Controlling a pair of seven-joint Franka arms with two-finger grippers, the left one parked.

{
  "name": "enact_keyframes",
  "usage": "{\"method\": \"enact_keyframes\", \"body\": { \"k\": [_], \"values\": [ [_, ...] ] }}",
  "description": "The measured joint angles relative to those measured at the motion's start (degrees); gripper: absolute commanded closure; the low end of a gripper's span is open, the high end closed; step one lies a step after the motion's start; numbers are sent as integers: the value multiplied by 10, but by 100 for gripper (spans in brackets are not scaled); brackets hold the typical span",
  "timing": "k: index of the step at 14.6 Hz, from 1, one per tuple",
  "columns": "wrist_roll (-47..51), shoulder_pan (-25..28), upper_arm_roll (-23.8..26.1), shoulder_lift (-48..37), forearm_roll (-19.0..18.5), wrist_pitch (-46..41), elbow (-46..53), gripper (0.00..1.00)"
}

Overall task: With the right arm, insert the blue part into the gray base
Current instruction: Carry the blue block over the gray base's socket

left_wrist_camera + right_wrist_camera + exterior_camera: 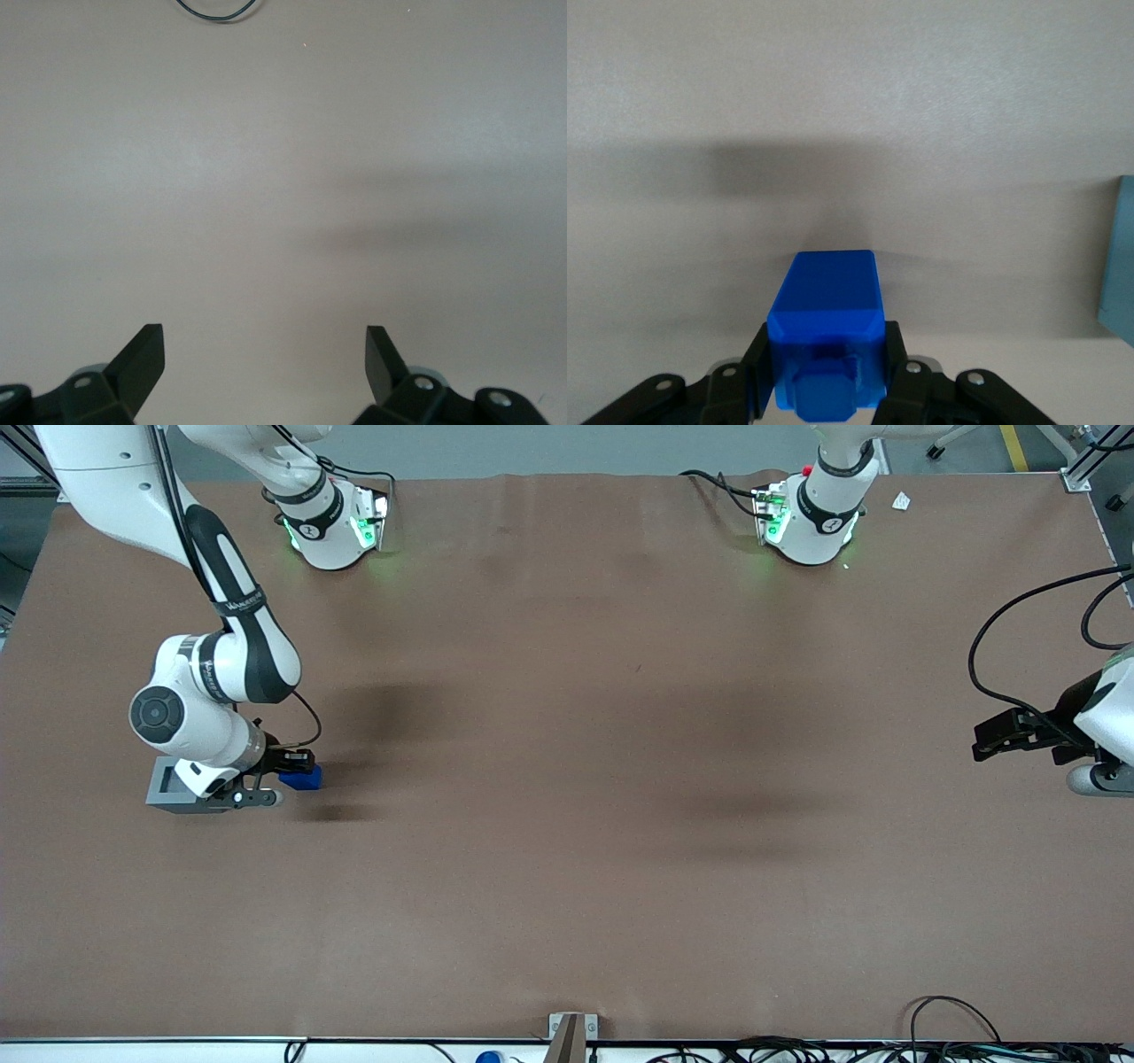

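Bright blue is what jumps out: the blue part (826,341) is clamped between the two black fingers (757,376) of the gripper (297,764), one pressed against each side. In the right wrist view the narrower stub end faces the camera, and the longer body of the block points away over the brown surface (567,824). Whether the block is touching the surface or held just above it can't really be told, though a dark shadow is seen on the surface right past it.

In the front view the gripper is moving low at the working arm's end of the surface, with the blue part poking out beside it. The gray base (170,784) is sat on the surface just beside the gripper, partly covered by the wrist of the right arm (208,691). The square recess in the top of the base can be seen with nothing in it, so the part hasn't been inserted yet. A light-coloured edge, probably the base, is caught in the wrist view too (1118,257).
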Motion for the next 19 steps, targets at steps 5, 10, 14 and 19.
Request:
{"method": "enact_keyframes", "body": {
  "k": [5,10,14,19],
  "values": [
    [-4,-48,-6,-34,0,-145,96,95],
    [-58,-118,-8,-46,0,-184,155,95],
    [-106,-158,-9,-43,0,-185,179,94],
    [-116,-177,-8,-20,0,-185,195,94]
  ]
}}
